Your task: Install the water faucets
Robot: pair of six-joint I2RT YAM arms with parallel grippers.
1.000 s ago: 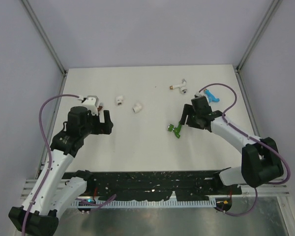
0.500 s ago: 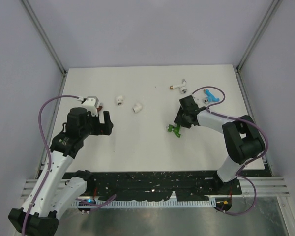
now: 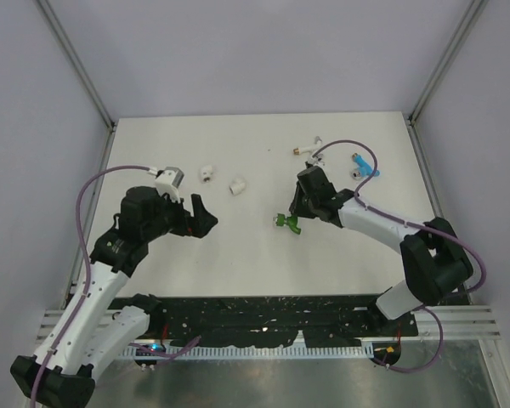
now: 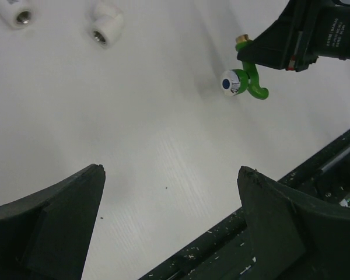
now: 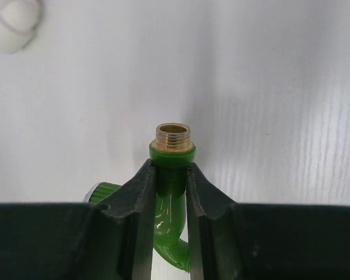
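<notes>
Green faucet [image 3: 286, 223]: you have it pinched by the neck in the right gripper [image 3: 294, 216], a little toward 3 o'clock from the middle of the table [image 3: 238, 255]. You cannot tell from above whether it touches the surface.
Right claw: clamped on the green faucet. In your right wrist view the two fingers [image 5: 141, 192] squeeze the green neck just below the brass threaded end [image 5: 172, 137], which points to 12 o'clock.
Left gripper [image 3: 202, 218]: its claw stands wide with nothing between the fingers, at 9 o'clock from the green faucet and well apart from it.
Blue faucet [image 3: 365, 163]: lies at 2 o'clock from the green one, beside the loop of the purple cable [image 3: 340, 146].
White faucet [image 3: 316, 146]: lies at 12 o'clock from the right gripper, partly crossed by that cable. Its brass threaded end points to 9 o'clock.
White pipe fitting [image 3: 206, 173]: lies at 12 o'clock from the left gripper, with a second fitting [image 3: 237, 184] near it at 4 o'clock. Both lie on the bare table.
</notes>
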